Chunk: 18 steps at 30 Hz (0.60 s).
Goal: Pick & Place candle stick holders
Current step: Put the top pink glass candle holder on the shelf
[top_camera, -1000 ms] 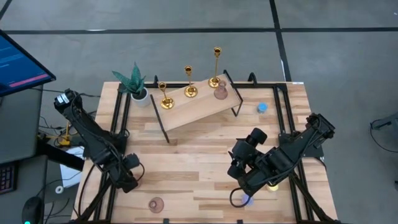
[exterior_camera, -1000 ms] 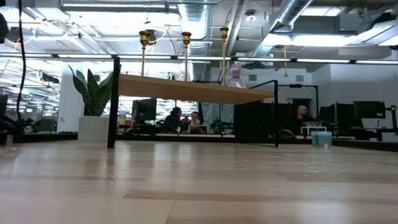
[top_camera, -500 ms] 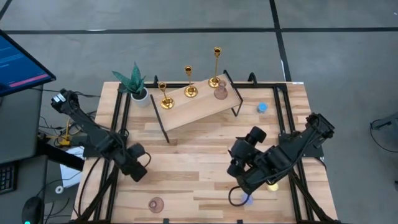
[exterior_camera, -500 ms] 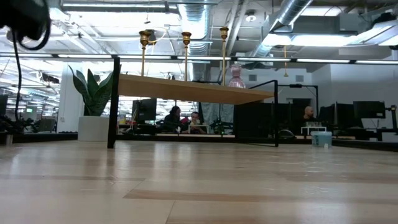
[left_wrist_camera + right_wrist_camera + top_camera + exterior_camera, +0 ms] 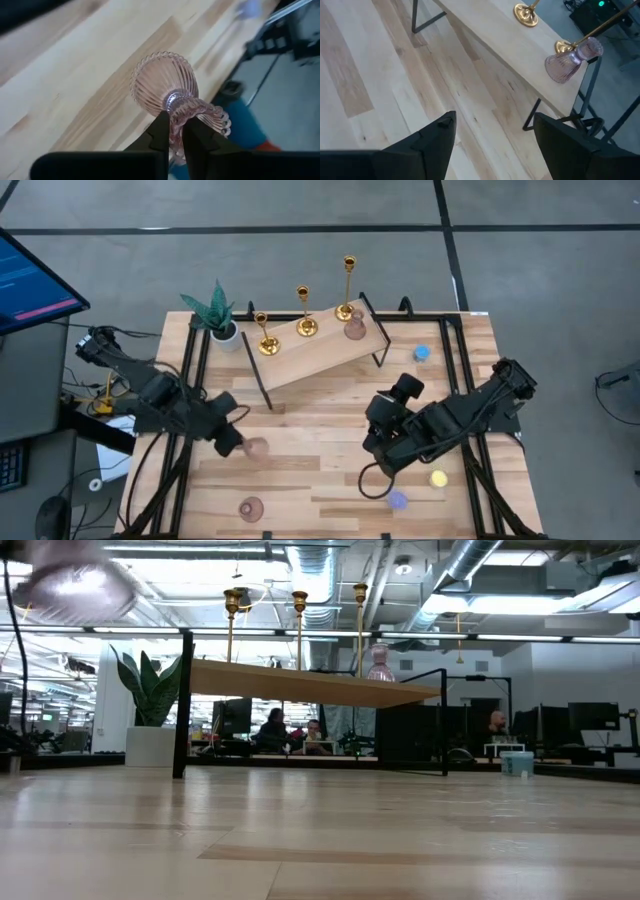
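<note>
Three gold candlesticks [image 5: 306,326] stand by their round bases on the raised wooden shelf [image 5: 310,355], with a pink ribbed holder [image 5: 354,330] beside the tallest. A second pink holder [image 5: 250,508] stands on the table near the front edge. My left gripper [image 5: 238,443] is shut on a third pink holder [image 5: 165,87] above the table's left middle; it also shows blurred in the low view [image 5: 75,585]. My right gripper [image 5: 495,142] is open and empty over the table's right middle [image 5: 380,430], facing the shelf. My left gripper pinches the pink holder by the rim of one flared end, with the narrow waist [image 5: 173,117] beyond the fingertips. The two fingers [image 5: 160,131] lie short of the waist. The holder is lifted clear of the table and lies tipped on its side past the fingertips.
A green potted plant [image 5: 222,315] stands at the shelf's left end. Small round lights lie on the table's right side: blue [image 5: 421,353], yellow [image 5: 437,478] and violet [image 5: 397,500]. The shelf's black legs [image 5: 262,385] stand on the table. Black frame rails [image 5: 190,370] run along both sides.
My left gripper has risen and gone toward the table's right and far edge with the pink holder, which now shows past its fingertips. My right gripper has drawn back from the violet light toward the far edge.
</note>
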Tool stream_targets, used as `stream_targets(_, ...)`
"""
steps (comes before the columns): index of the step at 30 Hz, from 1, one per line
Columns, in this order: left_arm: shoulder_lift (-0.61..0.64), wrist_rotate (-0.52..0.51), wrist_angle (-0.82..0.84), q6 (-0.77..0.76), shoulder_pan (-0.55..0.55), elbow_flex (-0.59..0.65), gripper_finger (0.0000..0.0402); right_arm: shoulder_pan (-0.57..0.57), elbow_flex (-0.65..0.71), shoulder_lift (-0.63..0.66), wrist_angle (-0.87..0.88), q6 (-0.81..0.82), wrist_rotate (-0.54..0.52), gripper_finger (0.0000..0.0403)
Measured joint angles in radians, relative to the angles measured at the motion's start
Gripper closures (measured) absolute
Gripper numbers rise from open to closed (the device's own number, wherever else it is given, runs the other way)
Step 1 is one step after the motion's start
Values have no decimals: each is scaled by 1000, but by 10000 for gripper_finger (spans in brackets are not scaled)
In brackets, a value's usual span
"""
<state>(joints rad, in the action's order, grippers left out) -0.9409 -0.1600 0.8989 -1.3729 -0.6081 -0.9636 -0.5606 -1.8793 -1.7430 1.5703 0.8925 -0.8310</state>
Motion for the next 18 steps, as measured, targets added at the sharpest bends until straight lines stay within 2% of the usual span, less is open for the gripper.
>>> stream_targets(9,-47,-1,-1,250,222,-246,372,38,-1,44,-4,-83,11,147)
stream_targets(16,-93,-4,-1,469,500,-366,372,63,0,81,-8,-118,-1,147)
stream_targets(18,-113,25,-6,528,591,-389,372,74,0,86,-10,-118,-5,147)
